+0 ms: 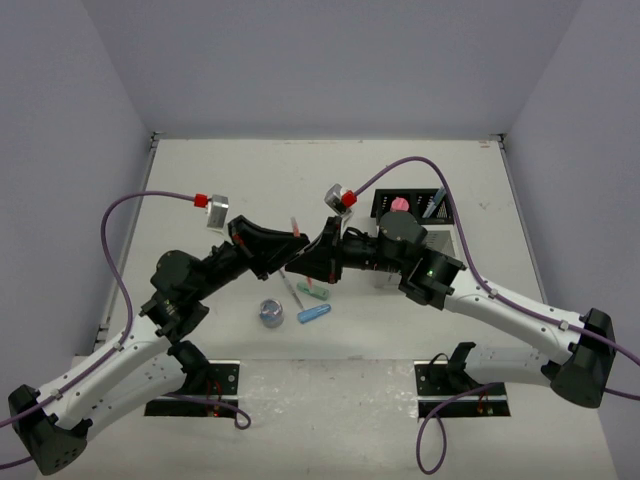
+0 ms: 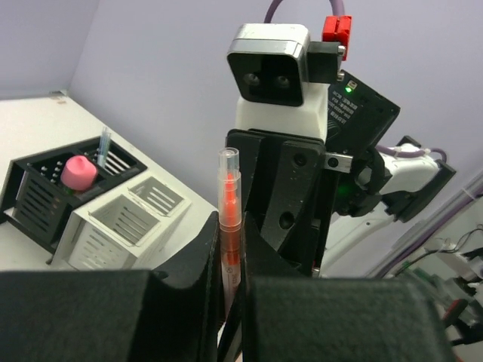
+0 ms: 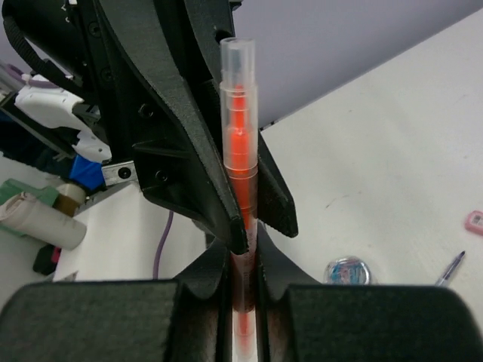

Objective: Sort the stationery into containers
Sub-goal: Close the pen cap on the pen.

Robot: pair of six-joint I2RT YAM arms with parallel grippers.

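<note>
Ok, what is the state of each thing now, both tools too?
Left tool: shut on orange pen.
Right tool: shut on the same pen.
Orange pen: held in the air by both tools.
Black box: holds pink piece and blue pen.
White box: looks empty.
Roll: loose on the table.
Blue capsule: loose on the table.

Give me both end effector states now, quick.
Left end effector: closed, holding the thin orange plastic pen with a clear cap.
Right end effector: closed on that same pen.
</note>
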